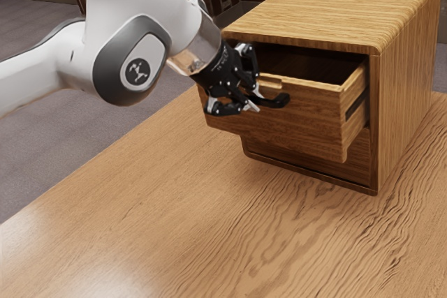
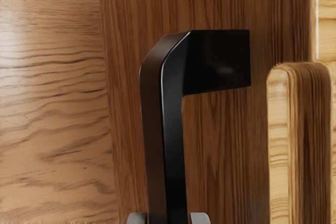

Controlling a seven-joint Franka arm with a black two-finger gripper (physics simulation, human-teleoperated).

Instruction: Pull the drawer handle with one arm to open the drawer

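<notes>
The claw is clamped on the drawer handle, just right of the frame's centre in the exterior view. From where I stand, its black fingers hug the dark bar against the drawer front. In the wrist view, two grey fingertips sit on either side of the handle and seem to touch it from both sides, so I read this as a firm pinch and not a loose hover.

The drawer stands partly out of the cabinet. Its front is well forward of the cabinet face, and a dark gap shows above and behind it, along with one pale side wall. It is the upper drawer, sitting right of centre in the frame. The cabinet fills the upper right.

I'd judge the task to be well under way. The grasp is made and the drawer is already open some way, though how much travel is left on its runners I can't tell. What seems to remain is more straight pulling toward the frame's left, and then letting go.

The white arm comes in from the upper left. The counter, with its broad wavy grain, spreads across the lower half of the frame under the cabinet. Grey floor lies behind it at the upper left.
</notes>
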